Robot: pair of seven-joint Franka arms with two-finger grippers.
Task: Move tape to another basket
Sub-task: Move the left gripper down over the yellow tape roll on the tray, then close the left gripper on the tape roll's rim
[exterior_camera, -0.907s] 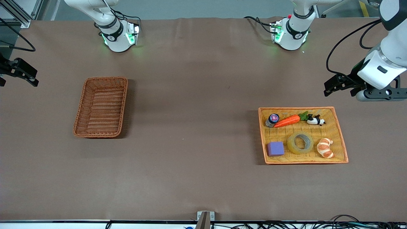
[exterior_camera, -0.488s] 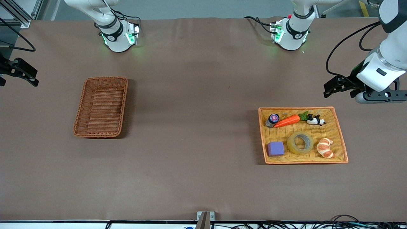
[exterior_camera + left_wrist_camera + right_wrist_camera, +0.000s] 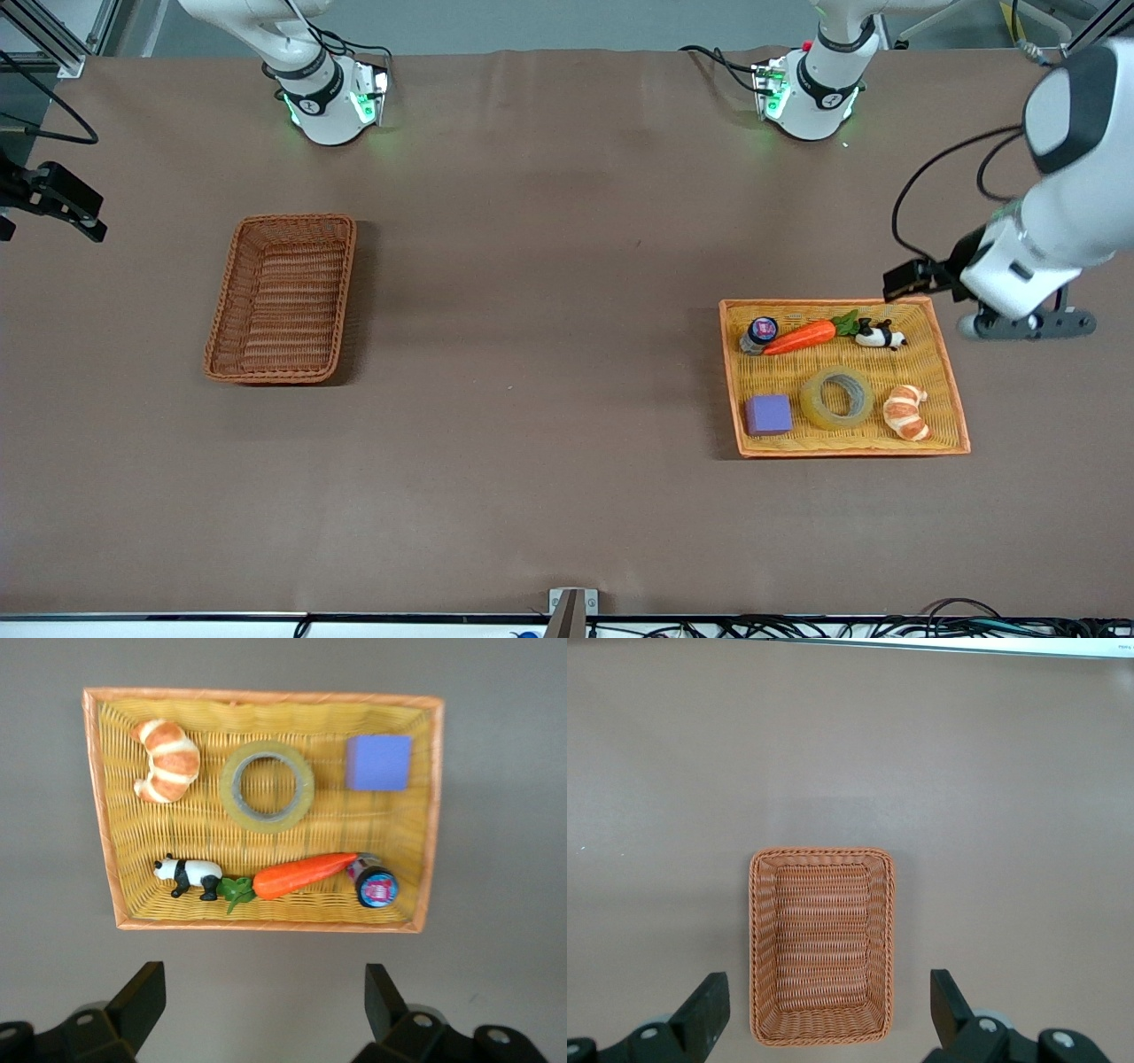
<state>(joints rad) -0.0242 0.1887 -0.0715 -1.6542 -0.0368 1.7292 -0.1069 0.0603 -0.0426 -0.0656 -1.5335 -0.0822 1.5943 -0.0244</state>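
1. Two sets of jaws, left gripper (image 3: pixel 261 1010) and right gripper (image 3: pixel 828 1014), gape wide, empty.
2. Each wrist view shows both fingers; tape (image 3: pixel 267 786) lies in tray basket (image 3: pixel 430 815) ahead of left jaws.
3. Right gripper waits over the desk (image 3: pixel 549 354), wicker basket (image 3: pixel 822 943) ahead.

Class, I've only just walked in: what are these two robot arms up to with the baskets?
Nothing is held yet. The left gripper, open, hangs by the farther edge of the shallow yellow-orange woven tray, where the translucent yellowish ring of tape lies flat between a purple cube and a toy croissant. The right gripper, also open, waits at the right arm's end, and the reddish-brown wicker basket has nothing in it.
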